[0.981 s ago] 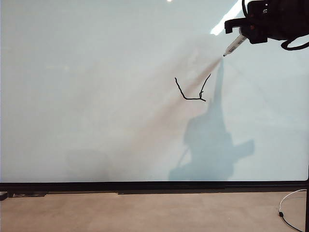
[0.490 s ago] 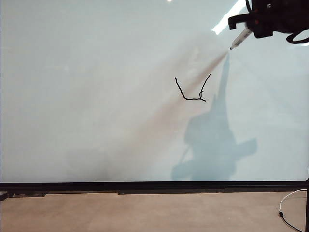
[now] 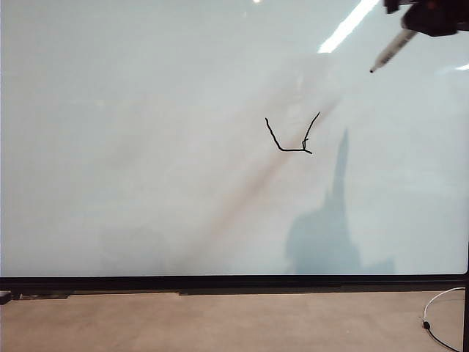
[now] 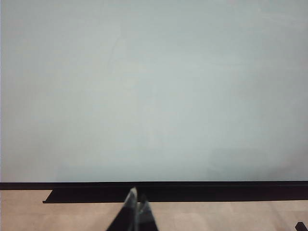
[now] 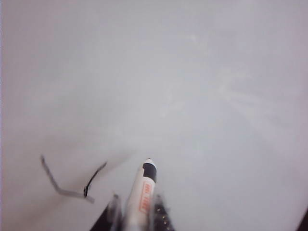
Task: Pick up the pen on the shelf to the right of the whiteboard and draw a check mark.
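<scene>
Looked like a robotics lab or office test corner: a huge glossy white whiteboard [image 3: 146, 183] with thin black frame filled the view (ceiling strip light [image 3: 348, 26] reflected in it), above a plain beige floor [image 3: 220, 323].

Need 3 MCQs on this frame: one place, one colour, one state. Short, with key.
1. Where is the slim white pen relative to the small black check mark in the exterior view?
A. upper right
B. lower left
C. directly below

2. The frame along the lower edge of the large glossy whiteboard is:
A. red
B. black
C. silver

3. The right gripper is:
A. open, empty
B. shut on the pen
C. resting on the floor

Key: A, the pen hangs in the top right corner, off the mark; B, a dark strip runs under the board; B, the barrel sits between its fingers. The left gripper is shut, low before the board.
</scene>
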`<action>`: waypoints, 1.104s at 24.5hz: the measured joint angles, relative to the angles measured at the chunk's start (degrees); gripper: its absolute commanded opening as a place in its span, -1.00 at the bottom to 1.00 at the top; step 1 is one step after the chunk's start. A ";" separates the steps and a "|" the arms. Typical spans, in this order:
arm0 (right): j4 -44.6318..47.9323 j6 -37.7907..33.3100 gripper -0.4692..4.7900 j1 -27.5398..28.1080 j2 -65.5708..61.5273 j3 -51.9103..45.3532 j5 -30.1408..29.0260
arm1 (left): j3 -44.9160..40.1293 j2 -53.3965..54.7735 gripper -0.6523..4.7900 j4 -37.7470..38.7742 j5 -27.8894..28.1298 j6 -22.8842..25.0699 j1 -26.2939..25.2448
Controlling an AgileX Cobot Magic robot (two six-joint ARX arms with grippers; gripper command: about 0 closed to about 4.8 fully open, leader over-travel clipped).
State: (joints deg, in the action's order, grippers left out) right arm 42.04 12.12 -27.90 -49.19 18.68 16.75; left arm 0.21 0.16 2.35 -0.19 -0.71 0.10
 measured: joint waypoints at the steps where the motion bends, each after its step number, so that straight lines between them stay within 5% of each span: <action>1: -1.49 -0.35 -0.86 0.00 1.79 -0.63 0.00 | 0.00 0.00 -0.78 0.00 0.00 0.02 0.00; 21: -36.98 -2.47 -0.86 0.00 47.25 -9.62 3.72 | 0.00 0.00 -0.78 0.00 0.00 0.00 0.00; 27: -40.96 -3.67 -0.86 0.26 49.03 -10.49 6.12 | 0.00 0.00 -0.78 0.02 0.02 0.00 0.00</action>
State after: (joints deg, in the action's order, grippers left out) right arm 1.08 8.45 -27.64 -0.16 8.19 22.87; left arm 0.21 0.16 2.37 -0.16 -0.71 0.10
